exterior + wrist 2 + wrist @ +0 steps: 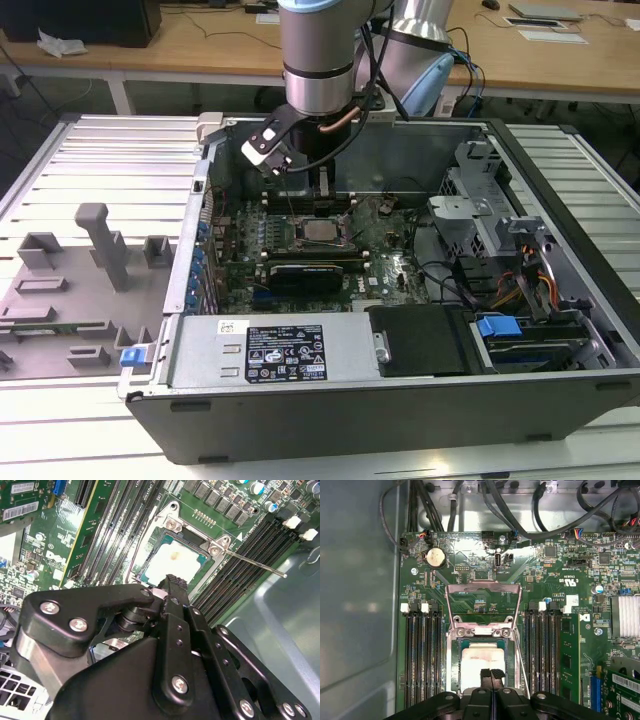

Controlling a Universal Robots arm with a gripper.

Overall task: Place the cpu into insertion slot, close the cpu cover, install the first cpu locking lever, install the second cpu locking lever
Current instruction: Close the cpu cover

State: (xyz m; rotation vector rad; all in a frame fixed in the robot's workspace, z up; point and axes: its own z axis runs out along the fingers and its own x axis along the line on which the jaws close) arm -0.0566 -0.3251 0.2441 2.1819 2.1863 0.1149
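The claw (491,675) was shut, its two black fingertips pressed together with nothing visible between them. In both wrist views the tips hung right over the near edge of the cpu (481,660), very close to it; whether they touched it could not be told. The cpu lay flat in the slot (453,654), its pale metal top facing up with a small brownish stain near the middle. Past the cpu on the far side from the claw, the cover (483,585) stood swung open, hinged at the slot's far edge, with the green board (470,555) showing through its window. In the second wrist view a thin metal lever (255,563) jutted out from a corner of the slot, across the memory slots (240,555). More memory slots flanked the slot on both sides. In the exterior view the arm (318,60) reached down into the open case (400,410), with the cpu just below the claw.
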